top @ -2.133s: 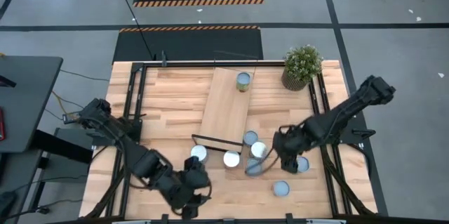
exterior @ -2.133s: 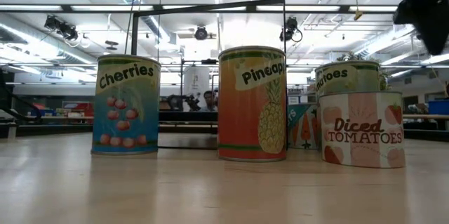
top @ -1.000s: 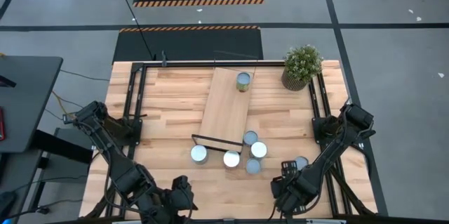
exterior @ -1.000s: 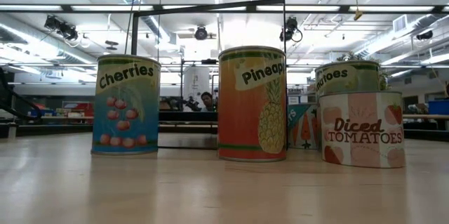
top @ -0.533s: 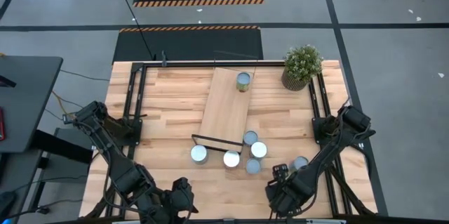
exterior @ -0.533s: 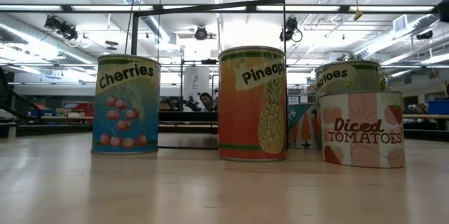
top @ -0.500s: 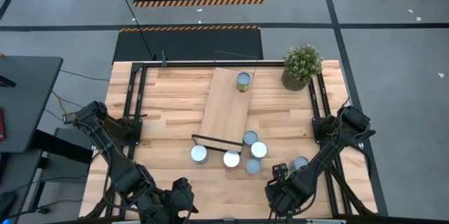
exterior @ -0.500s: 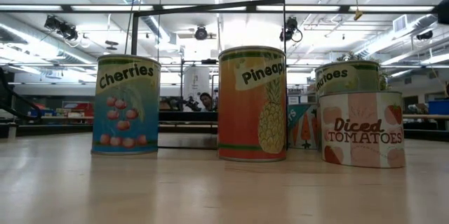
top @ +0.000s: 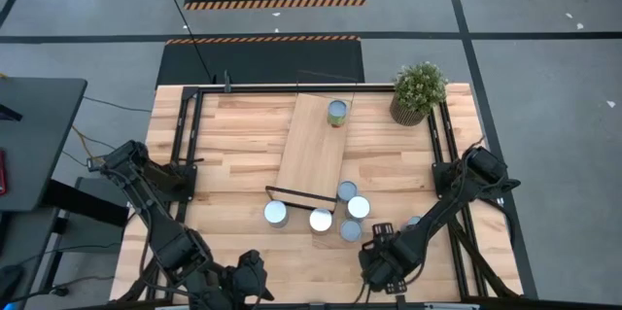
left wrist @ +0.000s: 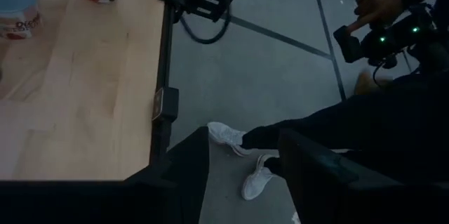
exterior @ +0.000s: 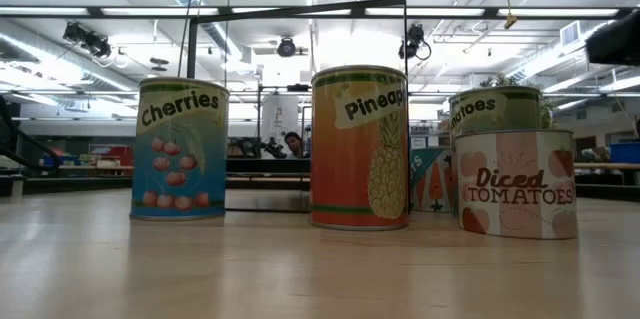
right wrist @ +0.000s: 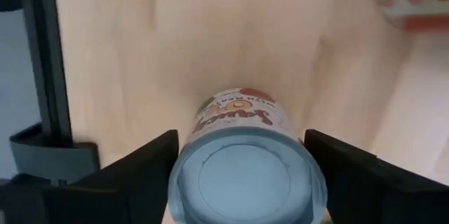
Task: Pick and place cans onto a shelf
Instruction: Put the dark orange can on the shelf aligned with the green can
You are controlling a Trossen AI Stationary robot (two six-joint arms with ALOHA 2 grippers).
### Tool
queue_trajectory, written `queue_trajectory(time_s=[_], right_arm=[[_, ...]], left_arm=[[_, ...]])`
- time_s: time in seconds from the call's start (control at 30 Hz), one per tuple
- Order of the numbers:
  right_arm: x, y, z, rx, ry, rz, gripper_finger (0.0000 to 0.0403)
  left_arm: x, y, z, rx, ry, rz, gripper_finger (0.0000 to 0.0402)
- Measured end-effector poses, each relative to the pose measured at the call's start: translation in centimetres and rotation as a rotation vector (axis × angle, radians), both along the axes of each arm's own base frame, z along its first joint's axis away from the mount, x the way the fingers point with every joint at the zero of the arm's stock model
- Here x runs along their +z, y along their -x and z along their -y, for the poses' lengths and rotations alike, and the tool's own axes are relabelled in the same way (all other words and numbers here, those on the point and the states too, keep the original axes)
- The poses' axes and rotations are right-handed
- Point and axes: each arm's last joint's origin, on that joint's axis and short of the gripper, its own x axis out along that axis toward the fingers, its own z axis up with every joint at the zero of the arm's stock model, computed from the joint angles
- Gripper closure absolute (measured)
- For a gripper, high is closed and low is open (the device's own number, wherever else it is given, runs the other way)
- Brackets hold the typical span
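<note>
On the long light-wood shelf [top: 314, 150], near its far end, stands one green-sided can with a silvery top [top: 336, 112]. Five silver-topped cans [top: 321, 220] cluster just past the shelf's black-framed near end. Farther from that end, by the table's front edge, the right gripper [right wrist: 242, 182] grasps a pale-blue-topped can [right wrist: 242, 175] between its fingers. The left gripper [left wrist: 242, 175] hangs open beyond the table's front edge.
</note>
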Motion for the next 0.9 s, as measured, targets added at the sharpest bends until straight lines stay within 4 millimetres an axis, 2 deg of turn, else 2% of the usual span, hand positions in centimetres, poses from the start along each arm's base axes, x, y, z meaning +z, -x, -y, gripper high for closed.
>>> queue_trajectory(time_s=[0.17, 0.33, 0.47, 0.6, 0.77, 0.9], right_arm=[[3.2, -0.3, 1.8, -0.079, -0.064, 0.055, 0.0116], [8.0, 0.2, 5.3, -0.175, -0.128, 0.131, 0.0103], [11.6, 1.3, 9.3, -0.285, -0.157, 0.168, 0.0103], [13.8, 1.6, 13.4, -0.352, -0.147, 0.231, 0.0108], [15.0, 0.6, 18.4, -0.336, -0.086, 0.316, 0.0108], [16.4, -1.7, 22.4, -0.279, -0.021, 0.368, 0.0108]], left_arm=[[0.1, 0.1, 0.0, -0.019, -0.022, 0.014, 0.0225], [1.2, -0.5, -1.6, 0.003, -0.047, 0.058, 0.0225], [2.8, -0.7, -3.9, 0.084, -0.082, 0.131, 0.0225], [3.9, -1.2, -6.4, 0.169, -0.206, 0.196, 0.0225], [4.6, -2.5, -10.6, 0.282, -0.340, 0.198, 0.0225], [5.1, -3.8, -13.8, 0.324, -0.387, 0.195, 0.0225]])
